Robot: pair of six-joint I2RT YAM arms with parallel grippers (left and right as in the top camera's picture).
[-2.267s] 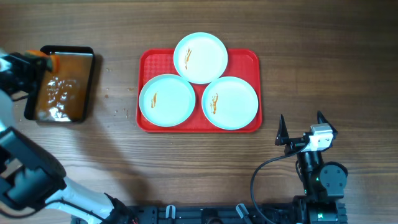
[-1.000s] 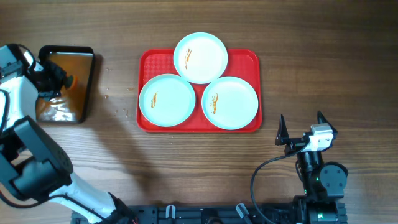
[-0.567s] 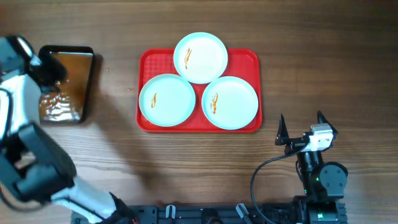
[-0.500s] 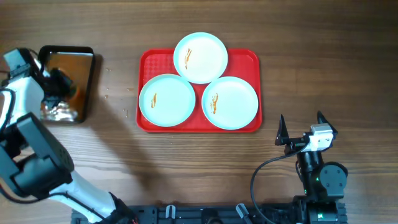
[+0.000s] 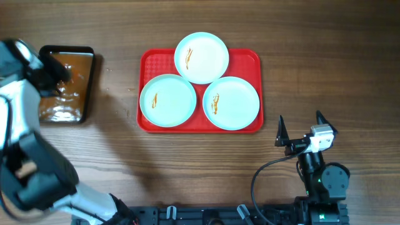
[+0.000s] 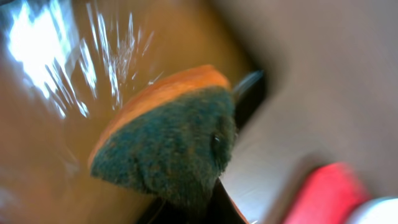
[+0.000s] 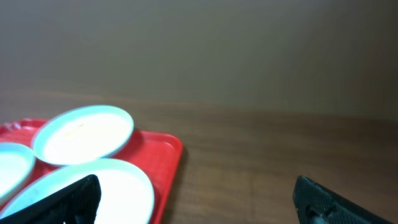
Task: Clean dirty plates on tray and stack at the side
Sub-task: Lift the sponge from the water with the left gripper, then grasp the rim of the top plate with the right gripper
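Note:
Three pale plates with orange-brown smears lie on the red tray: one at the back, one front left, one front right. My left gripper is over the black pan far left of the tray. In the left wrist view it is shut on an orange sponge with a dark green scouring side, above the brownish liquid. My right gripper is open and empty, near the table's front, right of the tray. Its view shows three plates and the tray's corner.
The black pan holds brownish liquid with foam or ripples. Small droplets or crumbs lie on the wood between pan and tray. Bare wood lies right of the tray.
My left gripper has shifted back and forth above the pan with the sponge. The plates, the tray and my right arm have not moved.

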